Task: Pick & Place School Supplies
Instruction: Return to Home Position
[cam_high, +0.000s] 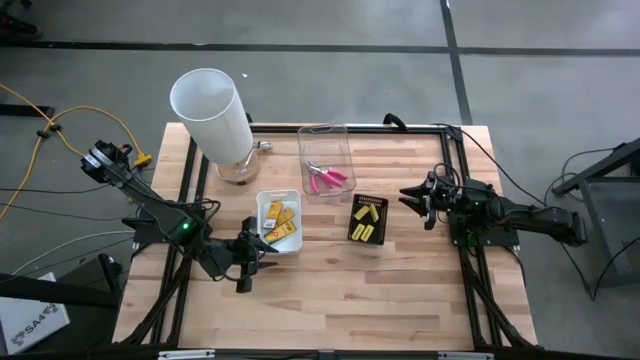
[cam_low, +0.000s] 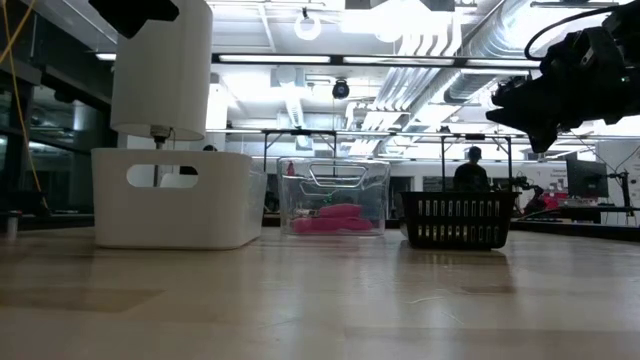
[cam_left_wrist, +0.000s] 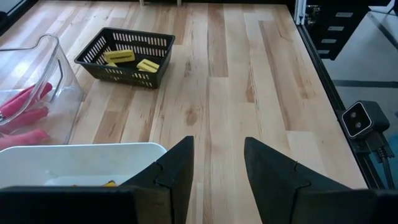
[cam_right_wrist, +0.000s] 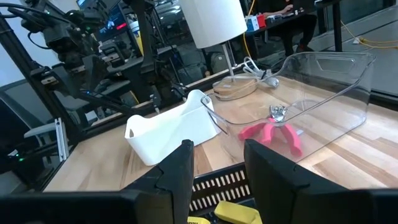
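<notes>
Sorting looks about finished, and by my reckoning the arms are now being sent home. The left claw (cam_left_wrist: 217, 142) is hovering high at the near left corner of the white rectangular plastic tray (cam_high: 262, 215), fingers spread and gripping nothing. The right claw (cam_right_wrist: 217, 144) is hanging high over the wooden worktop (cam_high: 350, 295), just right of the black slotted basket (cam_high: 368, 241), likewise spread and empty.

To do this well, I'd say each arm should be lifting straight up before swinging back, so no finger is clipping a tray wall. That matters most for the left one, which is so near the white rim and needs to keep wide of the tall white cylinder (cam_high: 212, 108) at the far left.

Now the containers:
- The white tray is holding the flat yellow packs with red marks (cam_high: 281, 222).
- The clear plastic tub (cam_high: 325, 130), farther back, is holding the two pink-handled pliers (cam_high: 326, 178).
- The black basket is carrying the short yellow stubby sticks (cam_high: 368, 214).

Every supply I can spot is sitting in a container.
</notes>
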